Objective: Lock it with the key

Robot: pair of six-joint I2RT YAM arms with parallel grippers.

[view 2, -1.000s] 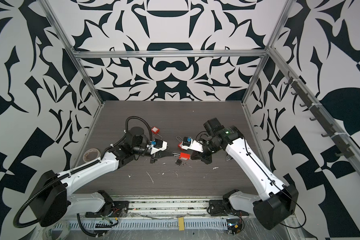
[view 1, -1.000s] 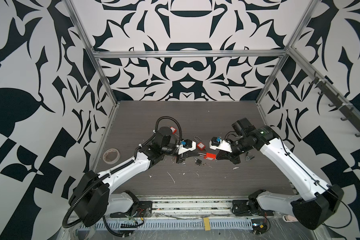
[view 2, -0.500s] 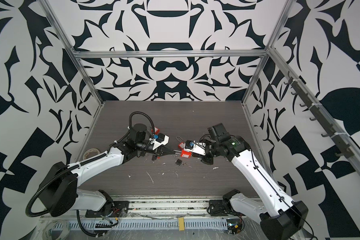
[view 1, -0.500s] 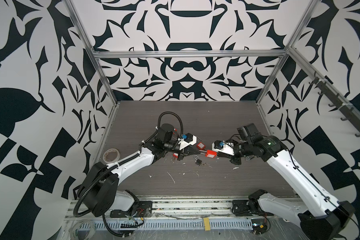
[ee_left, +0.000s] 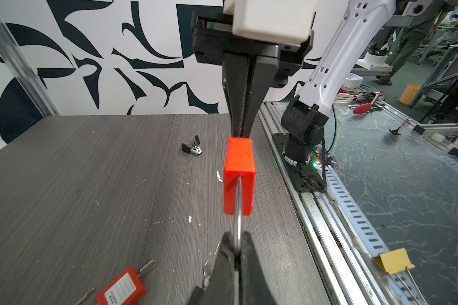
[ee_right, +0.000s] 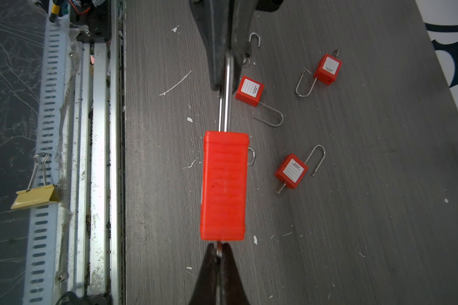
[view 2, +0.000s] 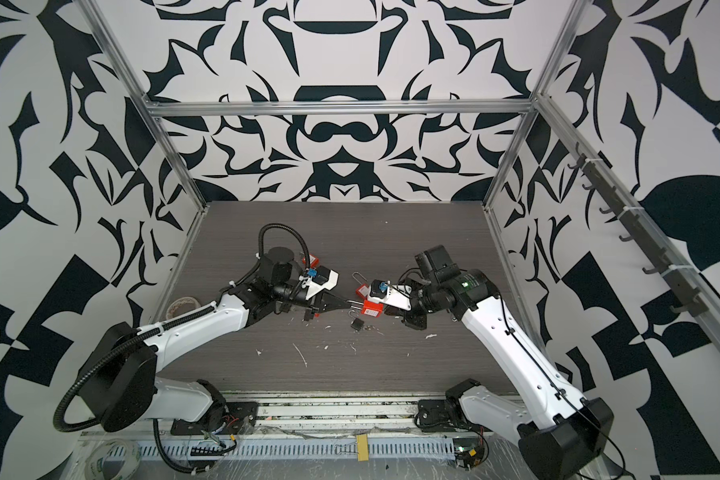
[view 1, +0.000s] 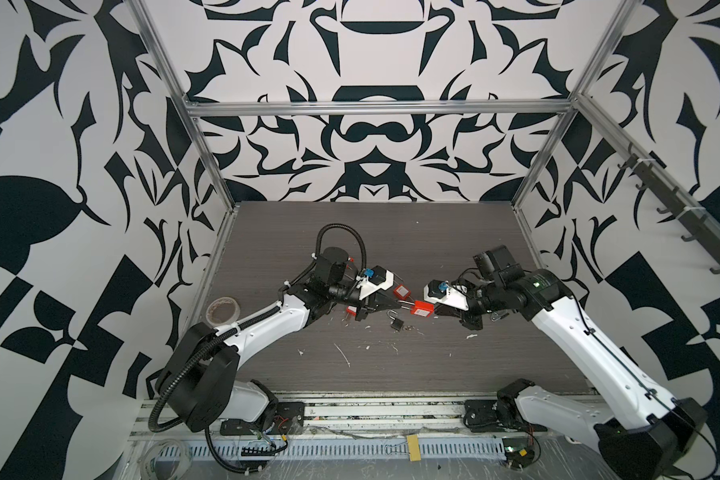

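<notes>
A red padlock (view 1: 423, 308) (view 2: 372, 308) hangs well above the table's middle, held between both grippers. My left gripper (ee_left: 237, 239) (view 1: 404, 306) is shut on its steel shackle (ee_left: 238, 224), which also shows in the right wrist view (ee_right: 225, 105). The padlock body (ee_left: 239, 177) (ee_right: 224, 184) lies level, in line with both pairs of fingers. My right gripper (ee_right: 218, 248) (view 1: 435, 311) is shut on the key (ee_right: 218, 247). The key sticks out of the body's end opposite the shackle, and only a short metal stub of it shows.
Three more red padlocks (ee_right: 249, 91) (ee_right: 327, 69) (ee_right: 291, 171) lie on the dark wood table with their shackles open. A small black padlock (view 1: 395, 322) sits below the held one. A tape roll (view 1: 224, 309) lies at the left edge. A yellow binder clip (ee_right: 35, 196) rests on the front rail.
The left wrist has turned a little and both arms have shifted their elbows. The padlock stays at about the same spot between the two shut grippers.
</notes>
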